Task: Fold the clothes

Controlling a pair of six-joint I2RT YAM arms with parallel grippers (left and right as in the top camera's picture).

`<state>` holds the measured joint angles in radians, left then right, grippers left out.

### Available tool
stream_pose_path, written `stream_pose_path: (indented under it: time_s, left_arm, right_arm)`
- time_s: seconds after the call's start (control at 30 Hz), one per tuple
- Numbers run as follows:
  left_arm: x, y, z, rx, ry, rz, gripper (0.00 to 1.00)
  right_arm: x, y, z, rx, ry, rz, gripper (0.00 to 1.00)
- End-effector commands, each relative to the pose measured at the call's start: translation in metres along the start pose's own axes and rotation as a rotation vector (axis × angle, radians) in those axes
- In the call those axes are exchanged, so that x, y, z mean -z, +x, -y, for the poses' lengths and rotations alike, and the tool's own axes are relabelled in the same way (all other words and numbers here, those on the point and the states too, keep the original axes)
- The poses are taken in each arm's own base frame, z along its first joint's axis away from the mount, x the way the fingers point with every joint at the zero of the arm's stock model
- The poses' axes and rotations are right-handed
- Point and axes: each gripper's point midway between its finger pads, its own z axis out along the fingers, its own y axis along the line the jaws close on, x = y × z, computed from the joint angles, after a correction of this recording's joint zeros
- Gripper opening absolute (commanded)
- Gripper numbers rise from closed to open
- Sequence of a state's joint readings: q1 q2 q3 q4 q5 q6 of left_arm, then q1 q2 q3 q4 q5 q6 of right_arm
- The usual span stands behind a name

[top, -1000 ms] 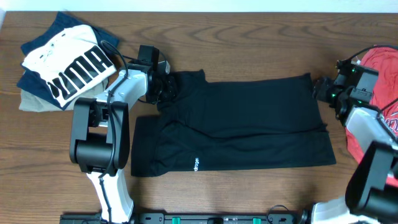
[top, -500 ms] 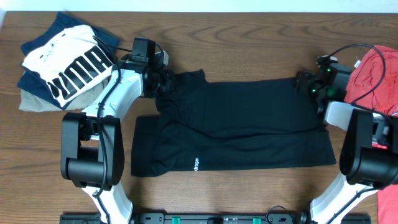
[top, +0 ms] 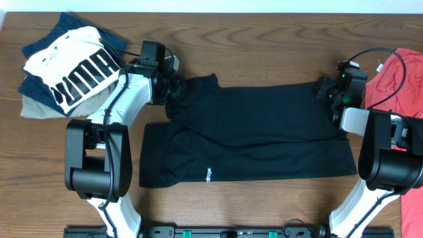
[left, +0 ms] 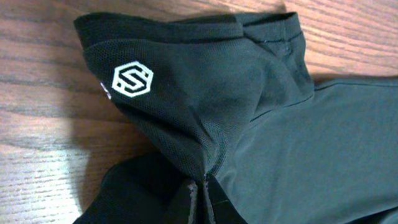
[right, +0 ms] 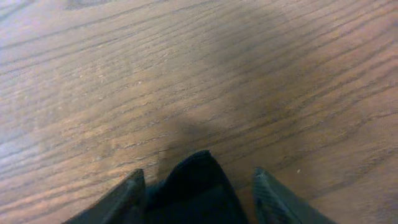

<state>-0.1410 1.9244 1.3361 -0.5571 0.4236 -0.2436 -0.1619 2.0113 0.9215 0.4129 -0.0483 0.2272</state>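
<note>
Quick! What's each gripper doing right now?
Left gripper: closed, pinching the black fabric garment.
Right gripper: open around the garment's corner.

Bare desk (top: 264,39) along far edge: passable. Black clothes (top: 264,132) cover centre. PUMA shirt pile (top: 76,73) blocks far-left corner; red shirt (top: 404,80) crowds right edge.

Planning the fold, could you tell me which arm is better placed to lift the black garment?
Likely left: the left fingers are shut on the garment, while the right fingers stand open astride its other corner.
</note>
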Motion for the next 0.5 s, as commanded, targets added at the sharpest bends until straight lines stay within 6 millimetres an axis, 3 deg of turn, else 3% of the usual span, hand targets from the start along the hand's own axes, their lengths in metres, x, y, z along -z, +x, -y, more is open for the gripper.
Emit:
stream_pose_path:
  time_s: [0.0, 0.13, 0.2, 0.47]
  left_arm:
    - [0.002, 0.0, 0.003, 0.008, 0.013, -0.003, 0.06]
    - [0.002, 0.0, 0.003, 0.009, 0.013, -0.004, 0.06]
    - [0.002, 0.0, 0.003, 0.008, 0.013, -0.003, 0.06]
    - [0.002, 0.0, 0.003, 0.009, 0.013, -0.004, 0.06]
  right_arm:
    - [-0.006, 0.012, -0.003, -0.011, 0.012, -0.023, 0.38]
    - [-0.008, 0.021, -0.003, -0.017, 0.017, -0.049, 0.1]
    - [-0.008, 0.022, -0.002, -0.018, 0.018, -0.054, 0.02]
    - [0.002, 0.019, -0.001, -0.02, 0.028, -0.079, 0.01]
